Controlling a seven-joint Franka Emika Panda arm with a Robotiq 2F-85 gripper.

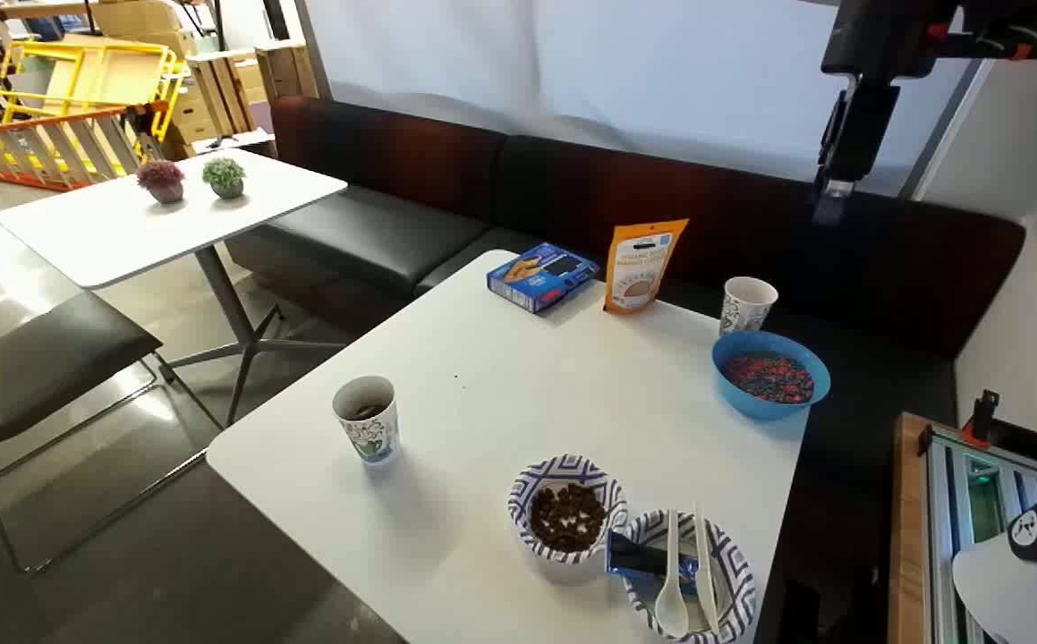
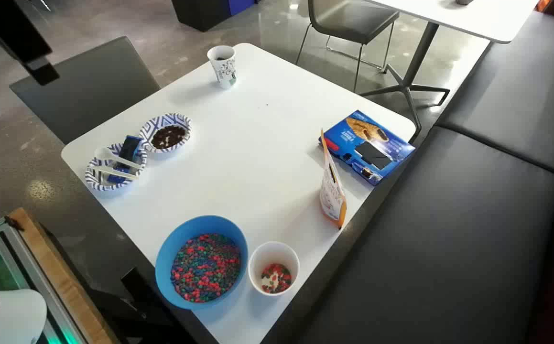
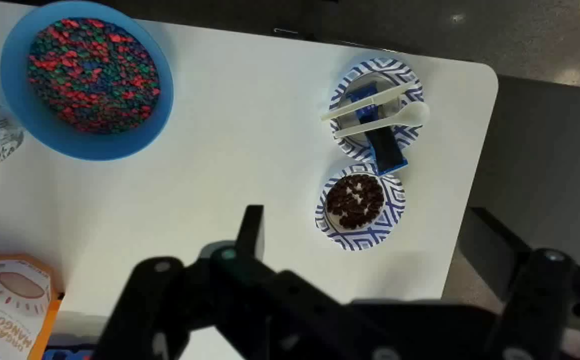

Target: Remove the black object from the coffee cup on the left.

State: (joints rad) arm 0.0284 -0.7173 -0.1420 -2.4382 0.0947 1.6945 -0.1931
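Above the worktop (image 1: 500, 402), the pincer (image 3: 365, 225) hung without load

Near one corner of the worktop stood the coffee cup (image 1: 375, 438), upright and well apart from the other things; this spacing, I judged, was helpful, because it left room for a descent from above. Inside it a dark shape was visible, most likely the black object (image 1: 366, 412), although it was too small for telling its form. The removal was therefore not yet done.

In the wrist view the fingers (image 3: 250, 232) were spread widely and nothing was gripped; for entering the cup's mouth, a narrower spread would probably be needed.

A spoon (image 1: 672, 612) and a knife (image 1: 706, 581) lay across the patterned dish (image 1: 740, 572), which perhaps kept them together. The blue bowl (image 1: 761, 408) stood just beside another white cup (image 1: 744, 313) with similar coloured pieces (image 2: 277, 277), so maybe these two belonged together.
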